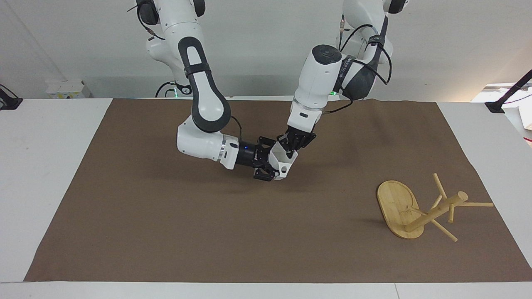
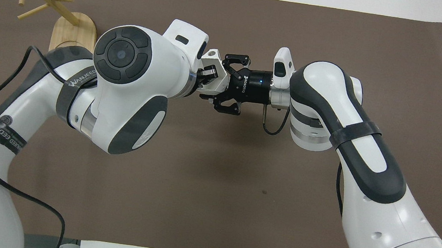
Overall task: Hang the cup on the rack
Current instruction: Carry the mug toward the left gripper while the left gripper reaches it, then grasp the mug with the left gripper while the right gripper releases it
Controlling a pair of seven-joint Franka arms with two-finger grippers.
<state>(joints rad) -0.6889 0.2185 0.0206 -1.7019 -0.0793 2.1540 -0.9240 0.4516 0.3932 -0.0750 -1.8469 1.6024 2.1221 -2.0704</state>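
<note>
The white angular cup (image 1: 285, 165) is held in the air over the middle of the brown mat, tilted, with its handle tab facing the table's front. My right gripper (image 1: 269, 167) is shut on its base end, reaching in sideways. My left gripper (image 1: 291, 152) comes down from above, its fingers pinched on the cup's rim. In the overhead view the cup (image 2: 216, 70) shows between my right gripper (image 2: 220, 87) and left gripper (image 2: 207, 75), partly hidden by the left arm. The bamboo rack (image 1: 400, 207) stands upright at the left arm's end of the mat; it also shows in the overhead view (image 2: 73, 29).
The brown mat (image 1: 166, 232) covers most of the white table. The rack's pegs (image 1: 444, 234) stick out toward the mat's edge. A black clamp stand (image 1: 505, 97) stands at the table's corner by the left arm's end.
</note>
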